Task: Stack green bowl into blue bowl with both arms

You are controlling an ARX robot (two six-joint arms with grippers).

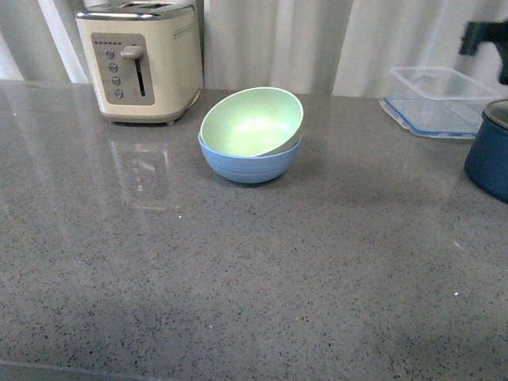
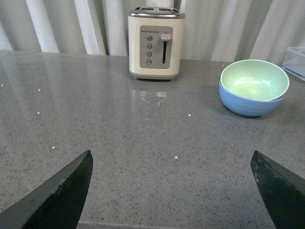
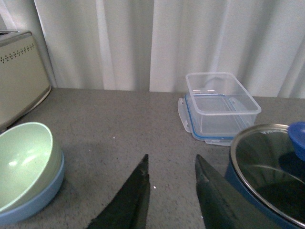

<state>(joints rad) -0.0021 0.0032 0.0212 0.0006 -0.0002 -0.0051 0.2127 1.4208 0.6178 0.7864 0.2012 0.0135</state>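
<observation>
The pale green bowl (image 1: 252, 121) sits tilted inside the light blue bowl (image 1: 250, 165) on the grey counter, near the back middle. Both also show in the left wrist view, green bowl (image 2: 254, 79) in blue bowl (image 2: 248, 104), and in the right wrist view, green bowl (image 3: 24, 160) in blue bowl (image 3: 33, 200). My left gripper (image 2: 171, 164) is open and empty, well short of the bowls. My right gripper (image 3: 171, 161) is open and empty, between the bowls and the navy pot. Neither gripper touches the bowls. Only my right gripper's jaws show in the front view.
A cream toaster (image 1: 141, 59) stands at the back left. A clear lidded container (image 1: 440, 99) sits at the back right. A dark navy pot (image 1: 490, 155) with a glass lid (image 3: 271, 167) stands at the right edge, close to my right gripper. White curtains hang behind.
</observation>
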